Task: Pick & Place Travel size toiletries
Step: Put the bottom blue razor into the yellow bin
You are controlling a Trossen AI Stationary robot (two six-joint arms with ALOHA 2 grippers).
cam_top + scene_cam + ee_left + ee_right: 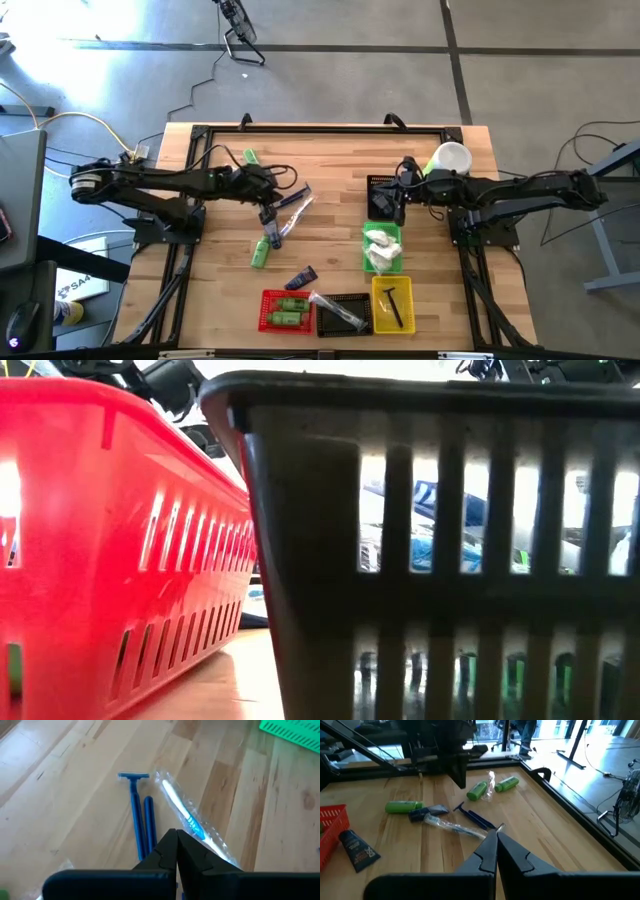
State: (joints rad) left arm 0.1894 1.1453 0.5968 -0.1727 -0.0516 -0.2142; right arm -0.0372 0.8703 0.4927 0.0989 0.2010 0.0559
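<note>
While both arms hang over the wooden table (330, 200), the left gripper (268, 215) sits low over the loose pile near the table's middle, its fingers pressed together with nothing between them. Seen from its wrist, the closed tips hover just above a clear-wrapped toothbrush (182, 812), with two blue razors (140, 822) lying side by side just beside the toothbrush. Around that toothbrush the rest of the unsorted toiletries lie: a green bottle (261, 252) close to it on the side toward the baskets, a dark tube (300, 278) further that way, and another green bottle (250, 157) on the toothbrush's far side near the table's back edge.

The right gripper (388, 197), also shut and empty, waits over the black basket (383, 190) well apart from the toothbrush; next to it the green basket (382, 248) already holds white packets. The red basket (283, 310) holds green bottles, and the yellow basket (392, 305) a dark comb or razor.

My guess is the toothbrush or a razor is next. To do it well the left fingers need to part before dropping, straddle the item across its narrow width, and come down square. The wrapper looks slippery and crinkly, so closing on the handle itself would serve better than catching loose film. The razors touch nearly along their length, so a pinch there risks lifting both.
</note>
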